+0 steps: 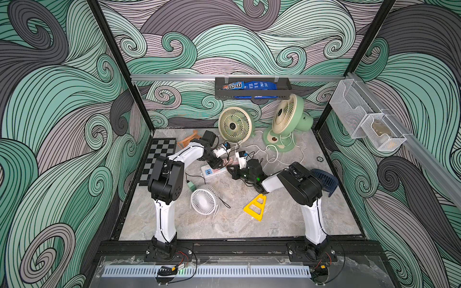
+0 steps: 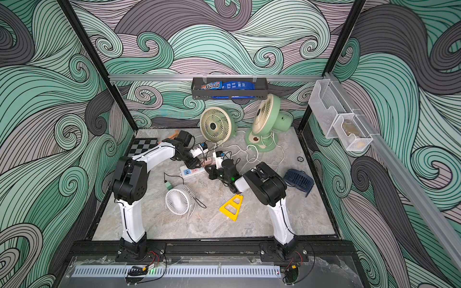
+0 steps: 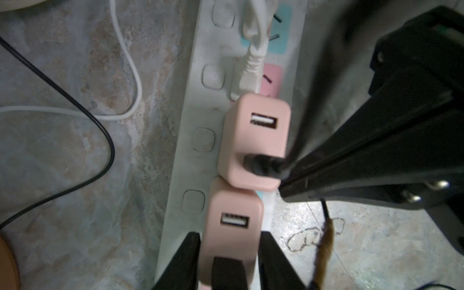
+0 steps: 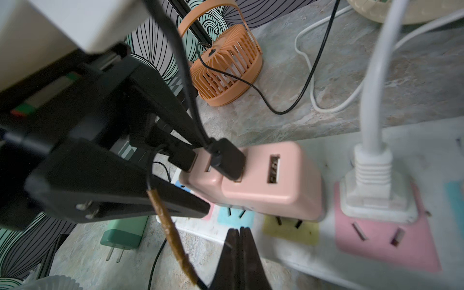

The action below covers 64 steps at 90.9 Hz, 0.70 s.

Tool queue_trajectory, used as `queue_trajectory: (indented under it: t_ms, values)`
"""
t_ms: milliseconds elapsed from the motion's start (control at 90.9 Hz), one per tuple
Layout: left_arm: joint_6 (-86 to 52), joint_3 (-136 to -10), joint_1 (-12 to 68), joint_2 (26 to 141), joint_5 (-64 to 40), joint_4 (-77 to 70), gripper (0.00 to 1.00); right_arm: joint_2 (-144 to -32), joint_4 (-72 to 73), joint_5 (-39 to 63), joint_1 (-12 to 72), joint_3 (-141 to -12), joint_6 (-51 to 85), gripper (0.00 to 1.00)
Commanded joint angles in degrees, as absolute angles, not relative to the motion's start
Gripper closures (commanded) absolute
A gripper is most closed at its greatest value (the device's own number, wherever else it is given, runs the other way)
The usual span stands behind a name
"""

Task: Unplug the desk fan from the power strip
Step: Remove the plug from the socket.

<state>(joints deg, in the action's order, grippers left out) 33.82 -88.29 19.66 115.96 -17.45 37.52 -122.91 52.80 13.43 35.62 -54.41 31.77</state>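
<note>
Long white plastic power strip (image 3: pixel 185 140), rounded pink charger cube (image 3: pixel 233 208) in left pincer (image 3: pixel 229 234)

Most of power strip (image 1: pixel 212 173) beneath left arm (image 1: pixel 189 154) and right arm (image 1: pixel 252 172), orange fan (image 1: pixel 186 142) half hidden

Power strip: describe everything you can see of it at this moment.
The power strip is a long white plastic-looking bar lying flat on the marbled tabletop. Pastel pink, yellow and blue sockets run along it, with square white buttons beside them and a blue USB end. Two white plugs and two pink adapters sit in it; the adapter beside the plugs carries a black USB plug. The left gripper straddles the second adapter; the shut right gripper points at its edge.
</note>
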Motion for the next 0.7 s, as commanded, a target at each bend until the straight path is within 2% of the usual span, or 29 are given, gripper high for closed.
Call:
queue_trajectory:
  t_ms: [0,308,473,693]
  values:
    - [33.68,-90.40,20.37,116.51,-17.49,39.12,0.62,-124.22,53.19,12.32,35.68,-54.65,32.74,0.99]
    - [33.88,-89.99,21.00,116.49,-16.77,38.53,0.71,-124.71,49.12,8.87,36.00,-55.72,33.47,0.99]
    - [34.05,-88.54,21.24,115.90,-15.50,37.36,0.80,-125.13,46.57,7.15,36.71,-56.59,34.22,0.99]
    - [36.07,-82.34,23.42,111.83,-8.67,30.69,0.90,-125.38,42.99,5.76,37.22,-57.74,35.15,1.00]
